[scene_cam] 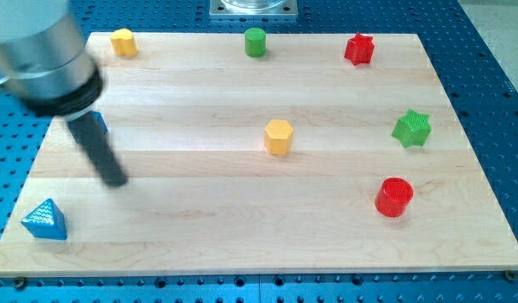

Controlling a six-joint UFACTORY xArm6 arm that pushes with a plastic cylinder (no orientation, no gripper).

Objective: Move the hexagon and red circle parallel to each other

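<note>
A yellow hexagon (278, 136) sits near the middle of the wooden board (242, 227). A red circle (394, 197) sits toward the view's lower right. My tip (116, 180) rests on the board at the view's left, far to the left of the hexagon and the red circle. It touches no block.
A yellow block (124, 42) sits at top left, a green circle (256, 41) at top middle, a red star (359, 49) at top right, a green star (411, 128) at right. A blue triangle (45, 220) sits at bottom left. A blue block (99, 124) is partly hidden behind the rod.
</note>
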